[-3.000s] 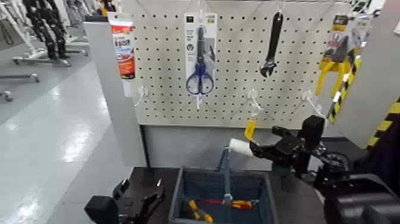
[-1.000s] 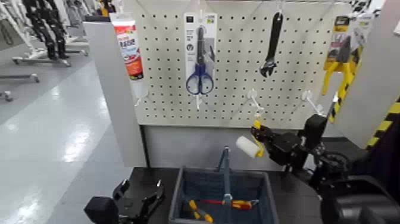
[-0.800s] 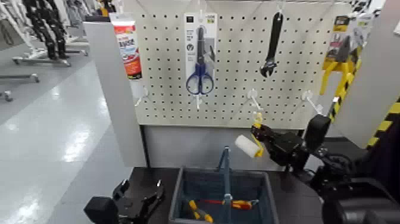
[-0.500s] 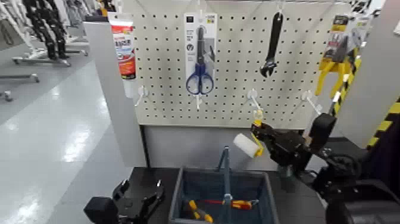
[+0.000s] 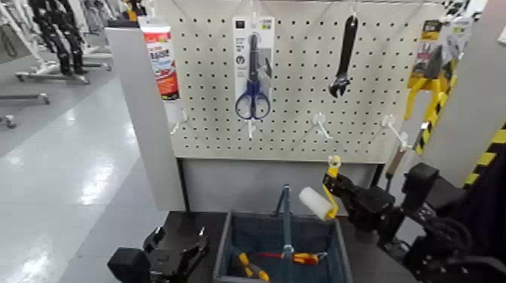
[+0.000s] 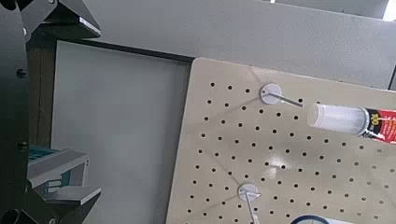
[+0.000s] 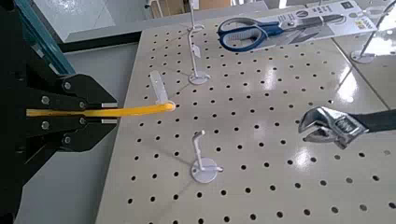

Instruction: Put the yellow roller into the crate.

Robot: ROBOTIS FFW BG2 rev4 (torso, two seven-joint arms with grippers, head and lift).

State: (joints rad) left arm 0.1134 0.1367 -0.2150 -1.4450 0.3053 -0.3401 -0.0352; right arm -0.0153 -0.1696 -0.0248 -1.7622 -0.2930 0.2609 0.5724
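Note:
The yellow roller [image 5: 315, 202] has a white sleeve and a bent yellow handle with a hang hole. My right gripper [image 5: 340, 187] is shut on the handle and holds the roller in the air, just above the far right edge of the crate [image 5: 223, 252]. In the right wrist view the yellow handle [image 7: 112, 111] runs out from between the black fingers [image 7: 65, 89]; the sleeve is hidden there. The crate is dark blue-grey with a thin upright centre handle [image 5: 285, 218]. My left gripper [image 5: 179, 254] rests open and empty, left of the crate.
The crate holds yellow-handled pliers [image 5: 249, 266] and a red-handled tool [image 5: 303, 258]. Behind it stands a pegboard [image 5: 301, 90] with blue scissors [image 5: 252, 75], a black wrench [image 5: 343, 56], a tube [image 5: 160, 64], yellow tools [image 5: 426, 79] and bare hooks [image 5: 321, 124].
My right gripper has carried the roller away from the pegboard hook, up and slightly right, to just over the crate's far right edge. The left arm has not moved.

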